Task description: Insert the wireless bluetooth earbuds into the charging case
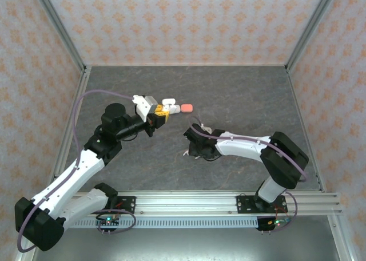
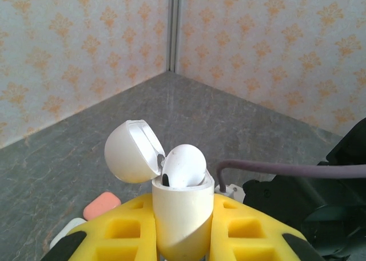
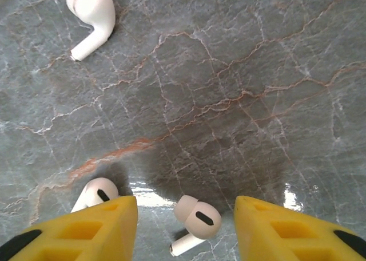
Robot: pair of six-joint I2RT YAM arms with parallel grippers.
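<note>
My left gripper [image 2: 183, 229] [image 1: 159, 119] is shut on a white charging case [image 2: 182, 218], held upright with its lid [image 2: 132, 152] flipped open. A white earbud [image 2: 184, 166] sits in the case mouth, its rounded head sticking out. My right gripper [image 3: 184, 206] [image 1: 193, 149] points down at the table, open. A white earbud [image 3: 196, 220] lies on the table between its yellow fingers [image 3: 97, 229], touching neither. A second white earbud [image 3: 95, 193] lies half hidden behind the left finger. A third [image 3: 90, 16] lies further off at the upper left.
A salmon-pink case [image 1: 186, 108] [image 2: 102, 205] and a white case [image 1: 168, 106] lie closed just beyond my left gripper. The right arm [image 2: 320, 215] with its purple cable is close on the right of the left wrist view. Patterned walls enclose the grey marble table [image 1: 240, 95].
</note>
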